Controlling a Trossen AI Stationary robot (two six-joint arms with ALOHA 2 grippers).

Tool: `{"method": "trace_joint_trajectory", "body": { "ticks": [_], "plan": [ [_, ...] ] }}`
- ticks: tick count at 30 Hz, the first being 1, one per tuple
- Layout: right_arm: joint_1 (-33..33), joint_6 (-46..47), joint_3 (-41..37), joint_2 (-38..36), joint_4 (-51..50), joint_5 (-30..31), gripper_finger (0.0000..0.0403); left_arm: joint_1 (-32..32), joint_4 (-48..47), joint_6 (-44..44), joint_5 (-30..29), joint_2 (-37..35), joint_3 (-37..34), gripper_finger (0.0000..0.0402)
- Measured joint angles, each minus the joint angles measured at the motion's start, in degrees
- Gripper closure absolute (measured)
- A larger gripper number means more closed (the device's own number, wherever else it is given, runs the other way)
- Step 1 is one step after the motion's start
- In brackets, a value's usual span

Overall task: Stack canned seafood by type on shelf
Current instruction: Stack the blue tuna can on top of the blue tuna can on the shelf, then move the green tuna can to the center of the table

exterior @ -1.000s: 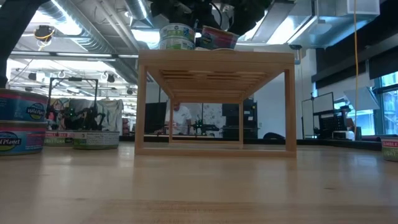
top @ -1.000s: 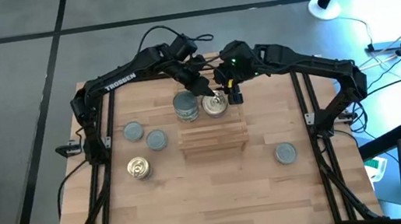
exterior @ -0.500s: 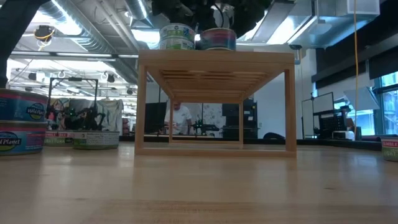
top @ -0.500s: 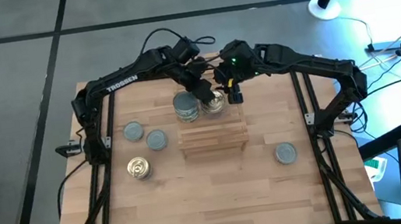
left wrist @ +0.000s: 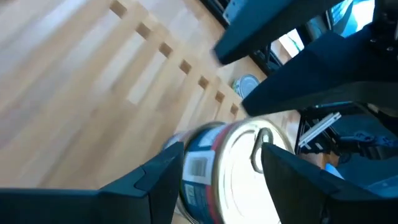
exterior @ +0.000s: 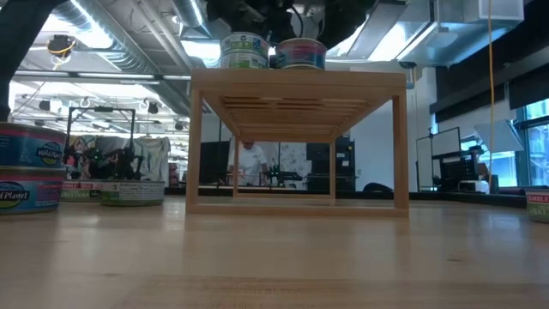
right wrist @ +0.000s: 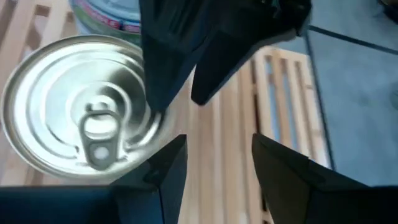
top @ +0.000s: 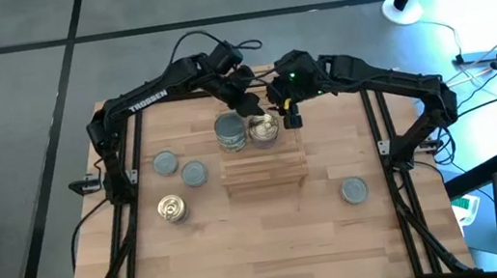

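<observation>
The shelf [top: 264, 168] stands mid-table. On its middle part, two grey-blue-topped tins form a stack [top: 230, 132] [exterior: 244, 50]. Right beside it a golden ring-pull tin [top: 266, 130] [exterior: 300, 53] rests flat on the slats. My left gripper [top: 251, 111] [left wrist: 222, 154] reaches in from the far left and is part open around the golden tin. My right gripper [top: 290, 119] [right wrist: 214, 162] hovers open just right of that tin, above bare slats, with nothing between its fingers. My left gripper has the golden tin between its two fingers. One finger lies against the labelled side wall [left wrist: 189, 177]; the other is at the top's rim near the ring pull [left wrist: 258, 155]. The fingers slant down from the far left. The tin sits level on the shelf.
Loose tins lie on the tabletop: two grey-blue-topped ones [top: 165, 162] [top: 194, 173] and a golden one [top: 172, 208] left of the shelf, and one grey-blue-topped one [top: 353, 190] to its right. The shelf's near slats [top: 266, 177] are bare.
A second ago the golden tin hung tilted in my left gripper above the shelf. It has since come down level and now rests flat on the slats beside the stack. Neither gripper's finger gap has changed.
</observation>
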Motion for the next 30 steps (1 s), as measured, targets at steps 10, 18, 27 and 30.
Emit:
{"method": "trace_joint_trajectory", "body": {
  "ticks": [10,18,27,30],
  "plan": [
    [0.0,1.0,0.0,-8.3,-5.2,1.8,0.0221,3.5,-0.1,0.0,1.4,-0.3,1.2,0.0192],
    [0.0,7.9,0.0,-14.4,-19.2,1.3,0.0221,6.3,-0.2,3.8,7.1,-2.7,1.2,0.0192],
    [0.0,12.6,0.0,-18.2,-22.6,-2.7,0.0221,6.4,-5.5,11.8,7.2,-8.6,1.2,0.0192],
    [0.0,13.9,0.0,-18.9,-22.7,-4.1,0.0221,5.5,-10.4,13.0,7.0,-10.6,1.2,0.0192]
  ]
}}
